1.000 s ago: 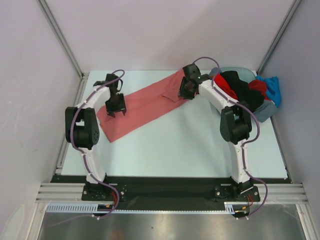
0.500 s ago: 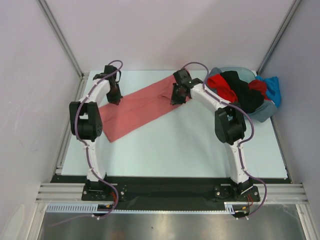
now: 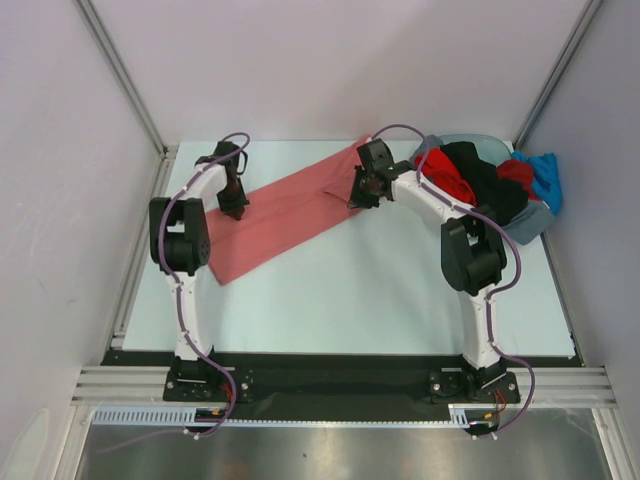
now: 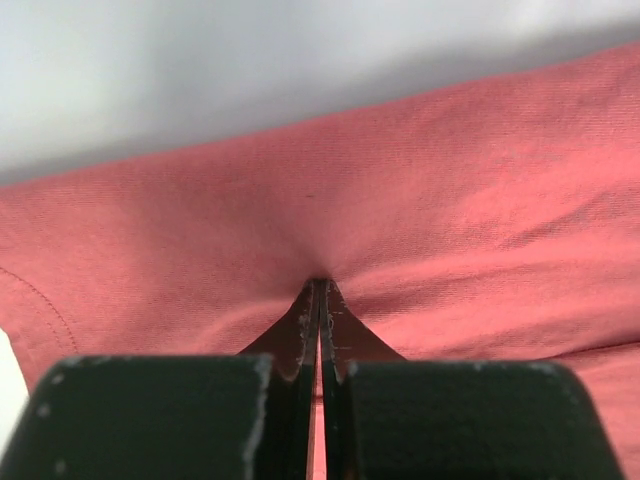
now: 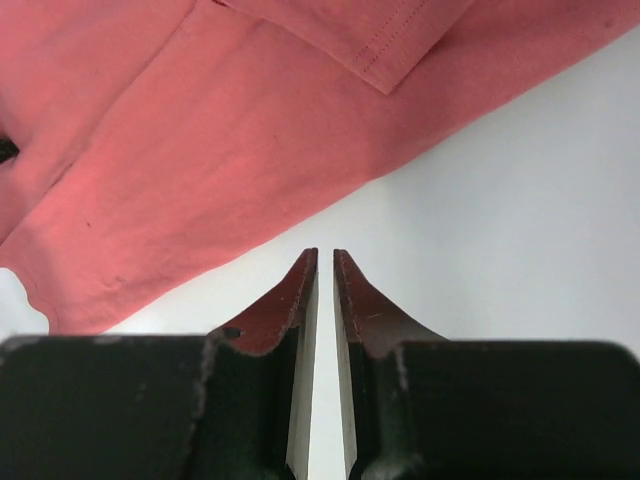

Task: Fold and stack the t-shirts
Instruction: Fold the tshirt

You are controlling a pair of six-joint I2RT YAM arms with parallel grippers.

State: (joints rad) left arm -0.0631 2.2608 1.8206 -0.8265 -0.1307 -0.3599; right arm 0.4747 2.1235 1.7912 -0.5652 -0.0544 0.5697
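Observation:
A salmon-red t-shirt (image 3: 290,205) lies folded in a long diagonal band across the far left of the table. My left gripper (image 3: 235,205) is at the band's far-left edge, shut on a pinch of the cloth (image 4: 400,180); the fabric puckers at the fingertips of the left gripper (image 4: 322,283). My right gripper (image 3: 358,195) hovers at the shirt's right end. In the right wrist view the right gripper (image 5: 325,255) shows a thin gap with only white table in it, just off the salmon-red hem (image 5: 200,130). More t-shirts, red (image 3: 445,172), black (image 3: 485,180) and blue (image 3: 545,175), are heaped at the far right.
A grey-blue basin (image 3: 535,222) holds the heap of shirts at the back right corner. Aluminium frame posts rise at both back corners, with white walls on the left and right. The right arm's elbow (image 3: 470,250) stands in front of the basin.
My left gripper went from open above the shirt's left part to shut on its far edge. My right gripper's jaws narrowed to a thin gap and shifted a little near the shirt's right end.

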